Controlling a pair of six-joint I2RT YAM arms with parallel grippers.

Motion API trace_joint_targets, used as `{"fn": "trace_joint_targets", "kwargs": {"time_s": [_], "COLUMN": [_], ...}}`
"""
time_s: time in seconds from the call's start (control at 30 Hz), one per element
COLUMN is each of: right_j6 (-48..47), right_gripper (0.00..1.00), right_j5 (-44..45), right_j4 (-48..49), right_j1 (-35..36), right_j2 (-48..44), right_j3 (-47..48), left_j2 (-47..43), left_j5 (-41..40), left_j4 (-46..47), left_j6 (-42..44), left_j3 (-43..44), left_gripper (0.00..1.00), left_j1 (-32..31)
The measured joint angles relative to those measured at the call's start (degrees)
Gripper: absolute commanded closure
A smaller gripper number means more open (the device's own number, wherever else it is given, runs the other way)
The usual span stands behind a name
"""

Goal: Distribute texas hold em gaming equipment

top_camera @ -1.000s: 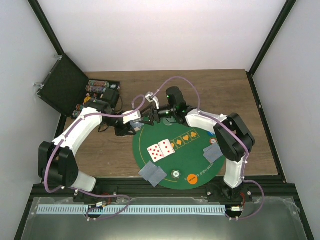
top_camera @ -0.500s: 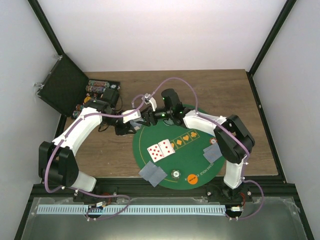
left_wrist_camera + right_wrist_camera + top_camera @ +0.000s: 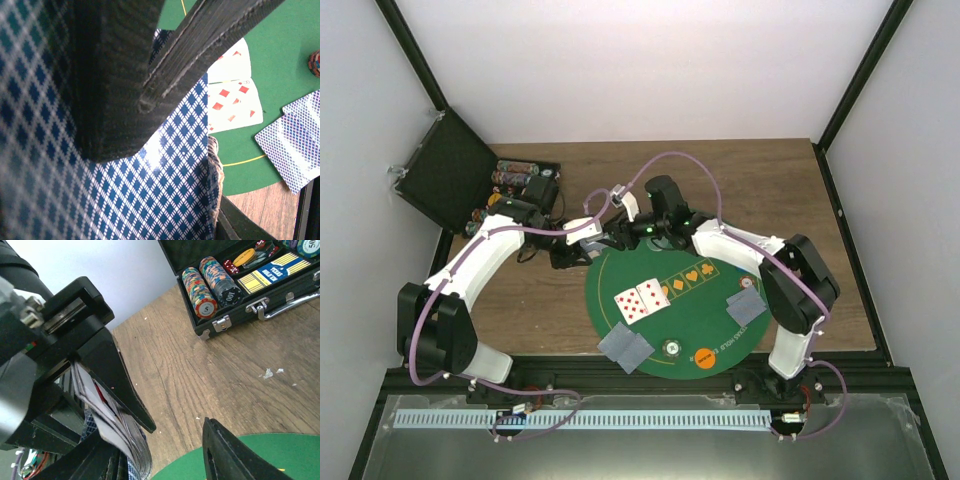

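My left gripper is shut on a deck of playing cards with blue-diamond backs, held just off the far left rim of the green mat. My right gripper meets it from the right. One of its fingers lies against the deck. Its jaws are apart, with the deck's edge, wood and some green mat between them. Two face-up red-pip cards lie on the mat. Face-down cards lie at its near left and right. A pale token and an orange token sit near the mat's front edge.
An open black case stands at the back left, its lid raised toward the wall. It holds stacked chips, dice and a boxed deck. Brown wooden table surrounds the mat.
The right gripper has stayed beside the deck in the left gripper, and its jaws have narrowed. The left arm has stayed put.
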Motion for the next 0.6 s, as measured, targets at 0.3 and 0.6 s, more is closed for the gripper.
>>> {"fn": "trace_joint_targets", "kwargs": {"time_s": [0.3,0.6], "right_j6": [-1.8,-3.1], "right_gripper": [0.68,0.86], "right_j5": [0.2,1.2], "right_j4": [-2.6,-5.6], "right_j1": [0.0,-0.3], "right_j2": [-1.1,-2.8], "right_j3": [0.0,0.1], "left_j2": [0.3,0.3], "left_j5": [-0.2,-0.9], "left_j4": [0.2,0.2], "left_j6": [0.0,0.0], "left_j3": [-0.2,-0.5], "left_gripper": [0.66,0.66], "left_j1": [0.0,0.0]}}
